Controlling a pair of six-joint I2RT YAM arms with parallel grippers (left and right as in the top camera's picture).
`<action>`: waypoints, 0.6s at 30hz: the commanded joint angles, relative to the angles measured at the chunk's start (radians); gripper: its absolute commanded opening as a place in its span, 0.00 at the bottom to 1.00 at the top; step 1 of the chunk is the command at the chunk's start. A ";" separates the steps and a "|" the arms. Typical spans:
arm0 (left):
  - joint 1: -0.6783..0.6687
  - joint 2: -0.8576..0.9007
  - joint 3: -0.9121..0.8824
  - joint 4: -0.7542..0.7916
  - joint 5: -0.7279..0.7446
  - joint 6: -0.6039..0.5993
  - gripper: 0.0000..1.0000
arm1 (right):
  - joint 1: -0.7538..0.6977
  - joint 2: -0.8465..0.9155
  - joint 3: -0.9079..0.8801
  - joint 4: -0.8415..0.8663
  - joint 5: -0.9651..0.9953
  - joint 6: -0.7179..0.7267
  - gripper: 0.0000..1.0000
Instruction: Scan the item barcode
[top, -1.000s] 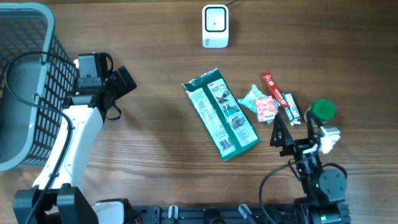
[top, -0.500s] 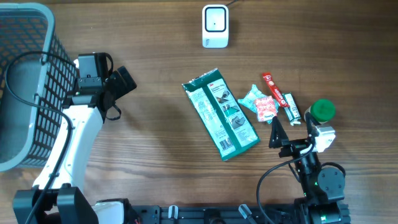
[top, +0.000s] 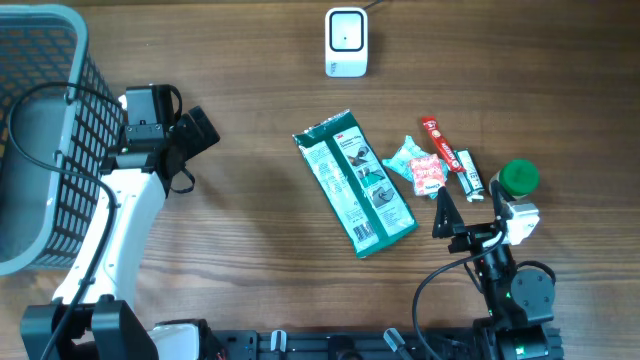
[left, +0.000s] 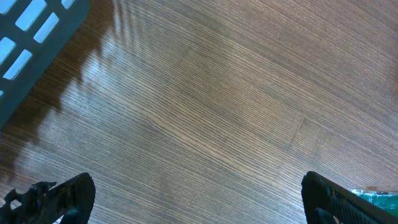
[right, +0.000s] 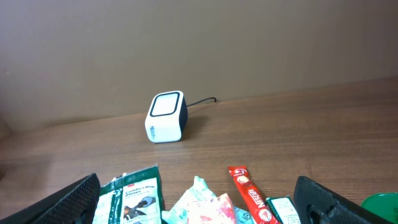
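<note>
The brown wooden counter (top: 250, 250) is carrying a grey basket (top: 60, 150) at its left edge and a white scanner (top: 346, 42) near the far edge. Open wood is stretching between them. The green package (top: 355, 183) is lying mid-counter, near the right tool (right: 199, 202) and well apart from the left tool (left: 196, 202). Both tools are standing released and are gripping nothing.

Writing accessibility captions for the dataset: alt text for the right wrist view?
A white barcode scanner with a cable sits on the wooden table, framed by the open right gripper. Along the bottom edge lie a green package, a crumpled wrapper and a red stick packet.
</note>
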 joint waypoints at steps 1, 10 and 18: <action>0.003 0.007 0.011 0.003 -0.010 0.008 1.00 | -0.006 -0.011 -0.001 0.002 -0.008 -0.019 1.00; 0.003 -0.181 0.010 -0.031 -0.010 0.008 1.00 | -0.006 -0.008 -0.001 0.002 -0.008 -0.019 1.00; 0.003 -0.631 0.010 -0.040 -0.010 0.008 1.00 | -0.006 -0.008 -0.001 0.002 -0.008 -0.019 1.00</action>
